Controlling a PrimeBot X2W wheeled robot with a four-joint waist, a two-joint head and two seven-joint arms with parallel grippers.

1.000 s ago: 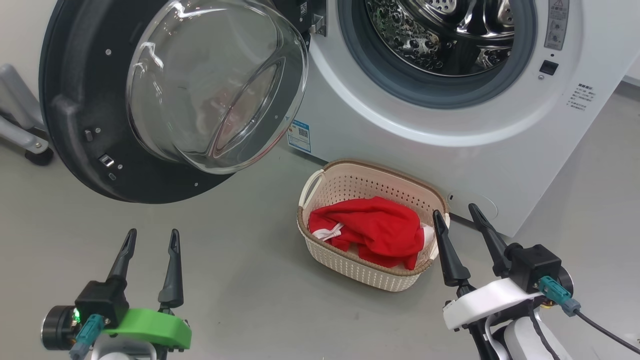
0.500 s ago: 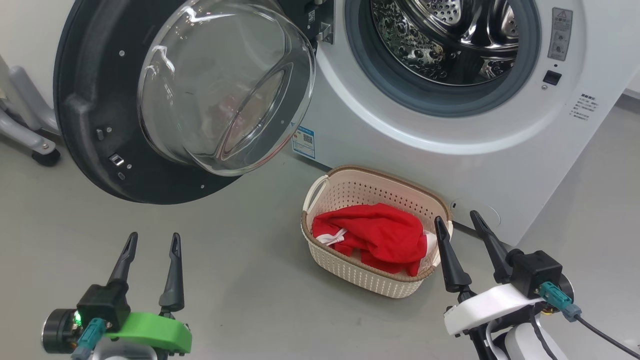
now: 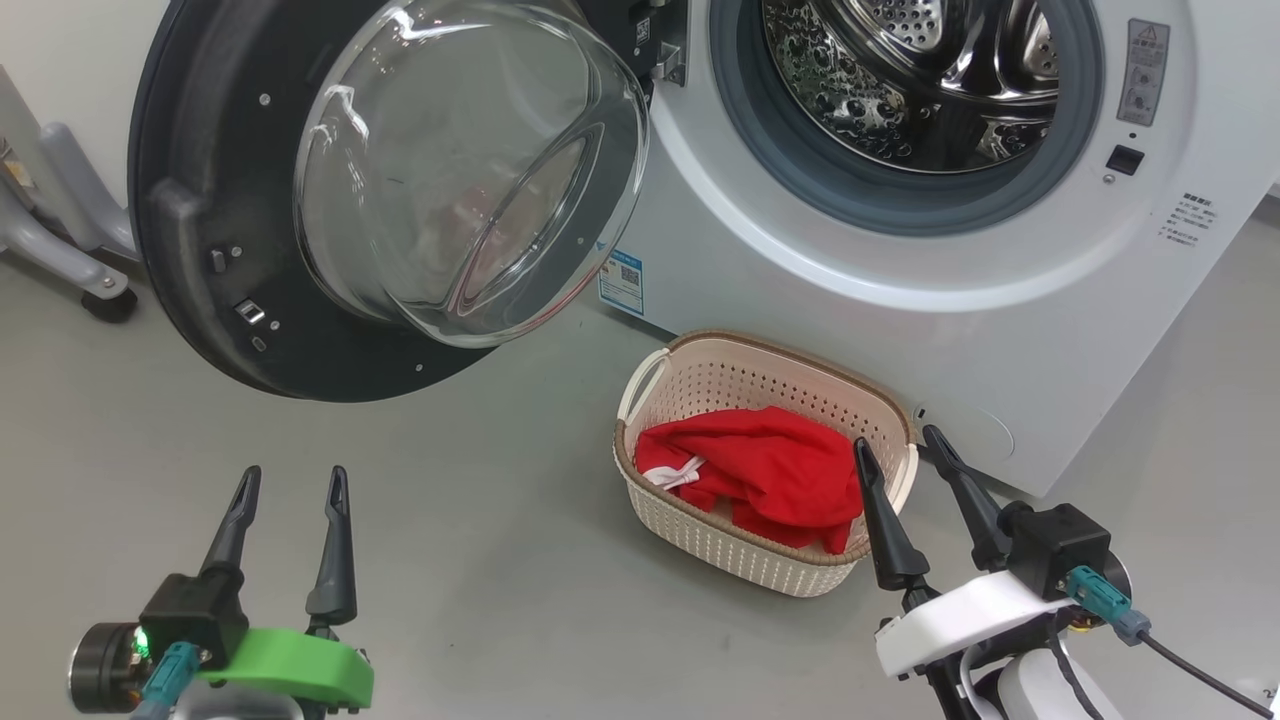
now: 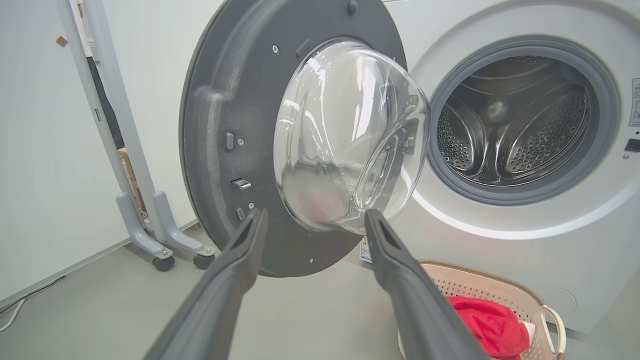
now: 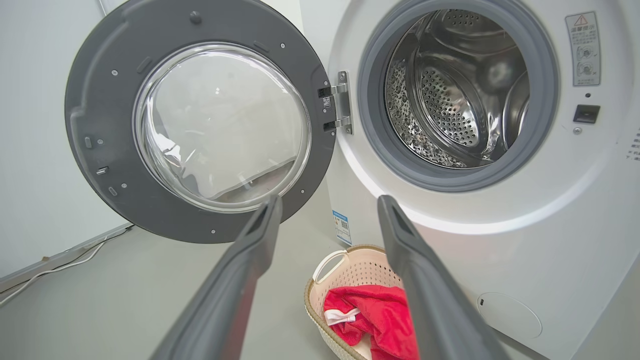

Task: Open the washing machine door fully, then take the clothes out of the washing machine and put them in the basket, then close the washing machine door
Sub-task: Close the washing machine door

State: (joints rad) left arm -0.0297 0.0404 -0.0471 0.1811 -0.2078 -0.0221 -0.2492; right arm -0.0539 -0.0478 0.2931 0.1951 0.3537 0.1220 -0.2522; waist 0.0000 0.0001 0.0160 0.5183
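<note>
The clothes (image 3: 770, 475) lie bundled in the basket (image 3: 765, 345), which sits on the floor (image 3: 480, 580) close against the front of the washing machine (image 3: 900, 320), just below its round opening. What shows of the drum (image 3: 900, 90) holds nothing red, so the unloading looks done. The step left, as I read it, is shutting the door.

The washing machine door (image 3: 220, 250) stands swung wide to the robot's left, with its inner face and bulging glass window (image 3: 470, 170) turned toward the robot. Its hinge (image 5: 341, 102) is at the left side of the opening, so the free edge carrying the latch (image 3: 247, 312) is the one farthest from the opening.

Both tools are empty, fingers spread apart. The left tool (image 3: 294, 472) hovers well above the floor, at about the door's height, and its wrist view looks straight at the door's lower half. The right tool (image 3: 896, 436) is beside the basket's right end, well apart from the door.

The door lies forward from the left tool, which makes that arm clearly the nearer one. The door has to swing rightward about its upright hinge. A push therefore probably belongs at the free left edge, from behind or hooked on the rim, and not on the glass. Whether the rim clears the basket I cannot tell.
</note>
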